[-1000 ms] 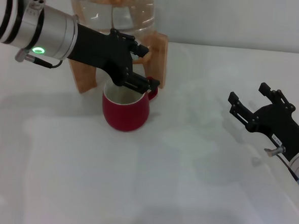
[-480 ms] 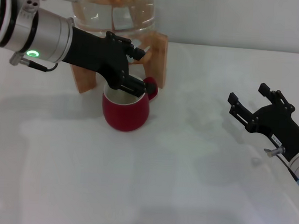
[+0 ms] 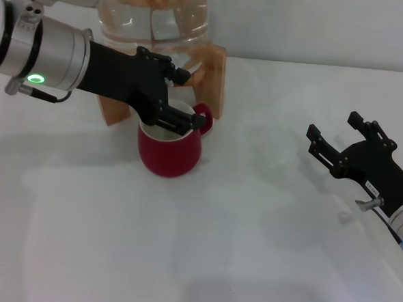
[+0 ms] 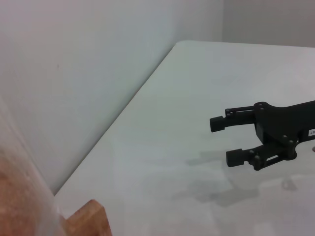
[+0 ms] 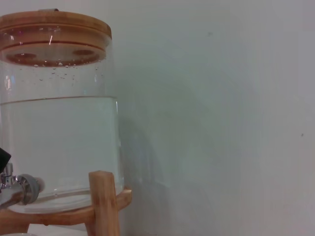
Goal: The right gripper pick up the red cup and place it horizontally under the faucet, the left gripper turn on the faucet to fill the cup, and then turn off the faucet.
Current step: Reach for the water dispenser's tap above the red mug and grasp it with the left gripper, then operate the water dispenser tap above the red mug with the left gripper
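The red cup (image 3: 168, 152) stands upright on the white table (image 3: 202, 247), in front of the water jug (image 3: 155, 18), with its handle pointing right. My left gripper (image 3: 187, 99) hovers just over the cup's rim, open with nothing between its fingers. In the head view it hides the faucet. The chrome faucet (image 5: 18, 189) shows at the edge of the right wrist view, at the base of the jug (image 5: 59, 123). My right gripper (image 3: 334, 128) rests far to the right, open and empty, and the right gripper (image 4: 225, 140) also appears in the left wrist view.
The jug sits in a wooden stand (image 3: 213, 76) whose legs flank the cup; a stand leg (image 5: 103, 201) also shows in the right wrist view. A pale wall runs behind the table.
My left arm has drawn back to the left, uncovering more of the cup's handle. The cup and the right arm have not moved.
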`<action>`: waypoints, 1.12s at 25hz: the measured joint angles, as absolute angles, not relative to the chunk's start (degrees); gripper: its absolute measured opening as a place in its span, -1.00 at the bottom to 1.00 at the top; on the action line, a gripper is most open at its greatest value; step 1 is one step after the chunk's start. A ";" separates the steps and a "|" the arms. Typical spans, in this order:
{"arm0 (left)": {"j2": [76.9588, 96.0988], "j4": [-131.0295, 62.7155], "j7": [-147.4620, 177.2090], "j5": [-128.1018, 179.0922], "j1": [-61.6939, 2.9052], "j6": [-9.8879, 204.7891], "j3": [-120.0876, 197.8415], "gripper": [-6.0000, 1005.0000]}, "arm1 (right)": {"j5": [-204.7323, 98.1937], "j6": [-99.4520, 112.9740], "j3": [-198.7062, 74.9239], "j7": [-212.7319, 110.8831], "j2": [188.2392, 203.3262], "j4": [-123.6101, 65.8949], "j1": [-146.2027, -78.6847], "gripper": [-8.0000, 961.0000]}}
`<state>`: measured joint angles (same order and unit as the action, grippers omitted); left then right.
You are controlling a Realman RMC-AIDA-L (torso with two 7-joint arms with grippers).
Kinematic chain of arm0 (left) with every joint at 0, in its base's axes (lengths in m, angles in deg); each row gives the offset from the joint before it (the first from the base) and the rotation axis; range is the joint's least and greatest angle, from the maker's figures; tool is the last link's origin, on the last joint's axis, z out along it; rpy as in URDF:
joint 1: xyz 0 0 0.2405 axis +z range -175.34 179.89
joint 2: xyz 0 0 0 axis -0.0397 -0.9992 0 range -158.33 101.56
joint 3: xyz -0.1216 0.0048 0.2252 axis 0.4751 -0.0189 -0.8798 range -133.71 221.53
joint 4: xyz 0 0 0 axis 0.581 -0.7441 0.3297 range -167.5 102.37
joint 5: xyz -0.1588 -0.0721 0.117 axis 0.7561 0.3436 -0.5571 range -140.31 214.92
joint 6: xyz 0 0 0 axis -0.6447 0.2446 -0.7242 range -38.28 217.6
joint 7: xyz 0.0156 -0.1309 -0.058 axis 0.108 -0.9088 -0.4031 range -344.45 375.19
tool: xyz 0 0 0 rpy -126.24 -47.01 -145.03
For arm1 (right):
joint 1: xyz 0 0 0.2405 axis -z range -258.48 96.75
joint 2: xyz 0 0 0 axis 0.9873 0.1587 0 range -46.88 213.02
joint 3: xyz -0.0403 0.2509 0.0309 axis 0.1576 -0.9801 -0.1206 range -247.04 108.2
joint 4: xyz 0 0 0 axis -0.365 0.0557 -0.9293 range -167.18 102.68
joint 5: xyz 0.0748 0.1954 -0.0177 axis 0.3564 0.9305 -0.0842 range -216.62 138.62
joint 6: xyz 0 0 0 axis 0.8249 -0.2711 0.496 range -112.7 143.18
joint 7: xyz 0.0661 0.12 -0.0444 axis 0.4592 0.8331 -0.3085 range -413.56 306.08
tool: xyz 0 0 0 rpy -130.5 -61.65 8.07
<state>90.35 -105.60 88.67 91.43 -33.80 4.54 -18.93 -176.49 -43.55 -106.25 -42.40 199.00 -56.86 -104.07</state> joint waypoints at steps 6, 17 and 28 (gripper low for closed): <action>90.43 -105.61 88.63 91.61 -33.48 4.16 -18.93 0.69 | -176.52 -43.64 -106.17 -42.40 199.00 -56.86 -104.07 0.75; 90.44 -105.69 89.57 91.92 -34.03 5.07 -18.93 0.69 | -176.67 -43.79 -106.15 -42.40 198.99 -56.86 -104.36 0.75; 90.60 -103.83 92.18 94.18 -36.38 9.13 -19.71 0.69 | -176.29 -44.00 -106.33 -42.40 198.87 -56.81 -104.59 0.75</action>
<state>90.60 -103.83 92.18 94.18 -36.38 9.13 -19.71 -176.29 -44.00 -106.33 -42.40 198.87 -56.81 -104.59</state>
